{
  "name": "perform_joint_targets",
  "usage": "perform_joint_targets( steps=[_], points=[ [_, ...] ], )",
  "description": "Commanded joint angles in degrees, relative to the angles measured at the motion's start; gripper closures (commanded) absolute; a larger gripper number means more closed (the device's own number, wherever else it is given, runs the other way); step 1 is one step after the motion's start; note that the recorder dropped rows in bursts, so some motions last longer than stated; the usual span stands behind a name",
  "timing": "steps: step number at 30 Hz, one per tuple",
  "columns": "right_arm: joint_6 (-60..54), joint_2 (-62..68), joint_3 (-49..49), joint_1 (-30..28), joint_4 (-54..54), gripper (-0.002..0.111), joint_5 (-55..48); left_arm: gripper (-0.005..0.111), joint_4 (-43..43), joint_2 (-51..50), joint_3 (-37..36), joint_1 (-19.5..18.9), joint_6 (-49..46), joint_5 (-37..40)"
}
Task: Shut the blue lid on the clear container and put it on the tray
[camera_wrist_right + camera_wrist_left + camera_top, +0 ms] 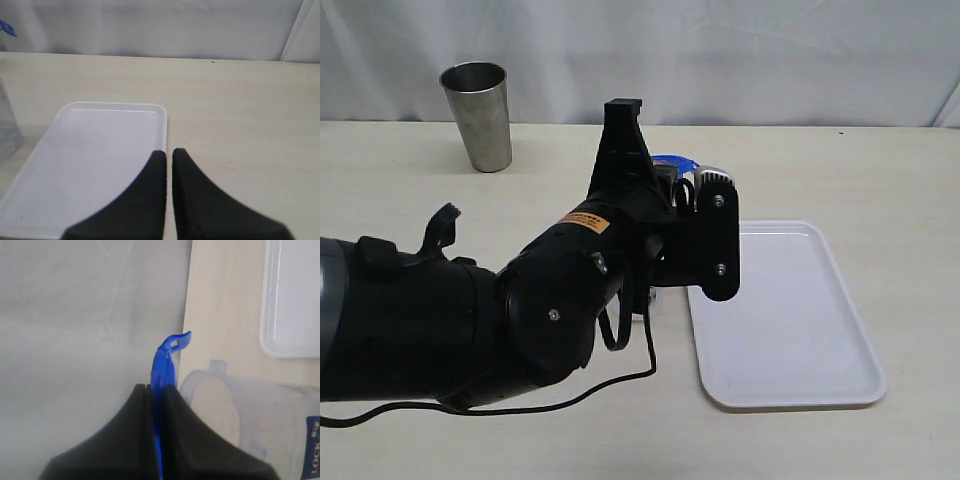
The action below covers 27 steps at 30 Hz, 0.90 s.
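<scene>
Beige table: left pincer clamps blue lid, container half-hidden; right pincer closed.

pale wooden table bears a steel tumbler, the tray and the clear container.

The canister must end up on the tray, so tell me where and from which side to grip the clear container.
Probably grip the clear container mid-wall, side-on from the tray side, with the right gripper opened first: it stands tall and narrow beside the tray, and the left gripper, shut on the blue lid, crowds its top.
</scene>
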State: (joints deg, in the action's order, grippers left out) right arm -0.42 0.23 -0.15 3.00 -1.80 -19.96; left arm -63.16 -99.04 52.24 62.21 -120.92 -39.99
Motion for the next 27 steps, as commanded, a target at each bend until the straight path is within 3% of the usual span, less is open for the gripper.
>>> perform_joint_targets(
  steps=[1, 27],
  points=[
    [-0.15, -0.23, 0.15, -0.21, 0.05, 0.104, 0.12, 0.107, -1.12, 0.34, -0.15, 0.5, -1.5, 1.31],
    [-0.15, -0.23, 0.15, -0.21, 0.05, 0.104, 0.12, 0.107, -8.13, 0.34, -0.15, 0.5, -1.5, 4.97]
  ],
)
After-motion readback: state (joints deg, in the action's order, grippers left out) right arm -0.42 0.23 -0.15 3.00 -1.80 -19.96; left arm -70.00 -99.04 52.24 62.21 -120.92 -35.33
